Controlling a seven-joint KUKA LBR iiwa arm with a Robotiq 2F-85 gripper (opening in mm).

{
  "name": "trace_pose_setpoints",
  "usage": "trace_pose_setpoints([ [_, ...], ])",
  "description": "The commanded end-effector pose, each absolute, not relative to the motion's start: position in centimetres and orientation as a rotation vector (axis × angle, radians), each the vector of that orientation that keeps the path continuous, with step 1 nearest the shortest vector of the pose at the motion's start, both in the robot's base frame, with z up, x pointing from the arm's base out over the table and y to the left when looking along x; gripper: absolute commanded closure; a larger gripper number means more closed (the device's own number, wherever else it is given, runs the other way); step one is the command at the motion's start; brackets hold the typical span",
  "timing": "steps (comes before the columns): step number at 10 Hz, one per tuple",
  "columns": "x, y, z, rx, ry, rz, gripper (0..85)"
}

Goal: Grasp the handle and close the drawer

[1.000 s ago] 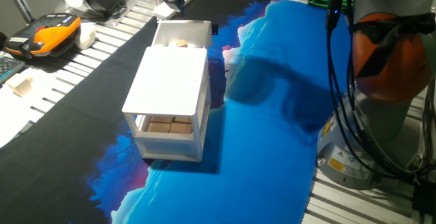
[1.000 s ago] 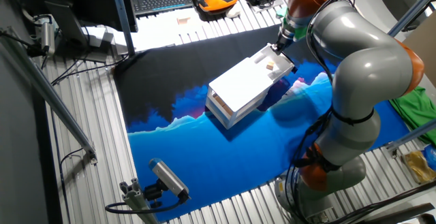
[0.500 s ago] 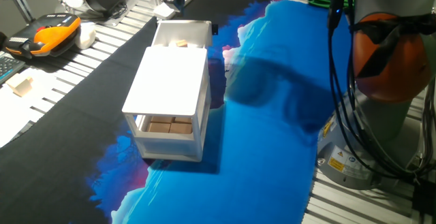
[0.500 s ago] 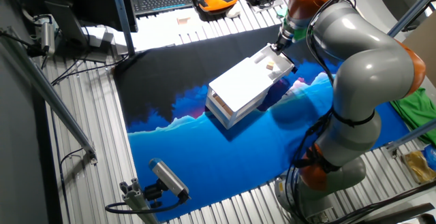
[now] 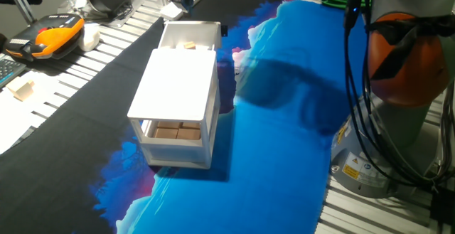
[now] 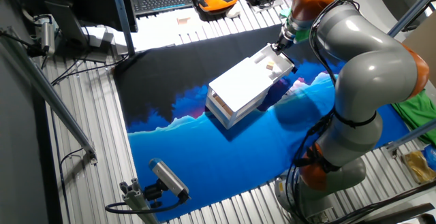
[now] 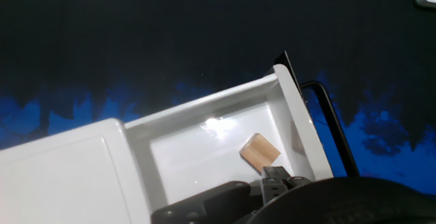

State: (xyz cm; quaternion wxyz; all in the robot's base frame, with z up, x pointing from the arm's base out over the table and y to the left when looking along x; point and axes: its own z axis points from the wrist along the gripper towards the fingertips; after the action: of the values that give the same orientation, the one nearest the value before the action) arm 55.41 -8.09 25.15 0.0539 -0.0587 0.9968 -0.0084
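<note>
End effector point(image 6: 277, 46) poised at the handle end of the drawer point(image 5: 189, 35); it is clenched. Cabinet point(image 5: 179, 92) stands on the blue-and-black mat point(image 5: 277, 134) toward the surface's far edge, its drawer pulled open, holding a tan block point(image 7: 259, 152). Black handle point(image 7: 332, 125) ungrasped. No legible writing. Scene unchanged from the earlier frames.
</note>
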Motion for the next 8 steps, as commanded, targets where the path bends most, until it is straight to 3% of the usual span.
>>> trace_pose_setpoints([
  [1,55.42,-8.06,25.15,-0.204,3.055,-0.023,85.0],
  [8,55.42,-8.06,25.15,-0.226,3.065,-0.03,85.0],
])
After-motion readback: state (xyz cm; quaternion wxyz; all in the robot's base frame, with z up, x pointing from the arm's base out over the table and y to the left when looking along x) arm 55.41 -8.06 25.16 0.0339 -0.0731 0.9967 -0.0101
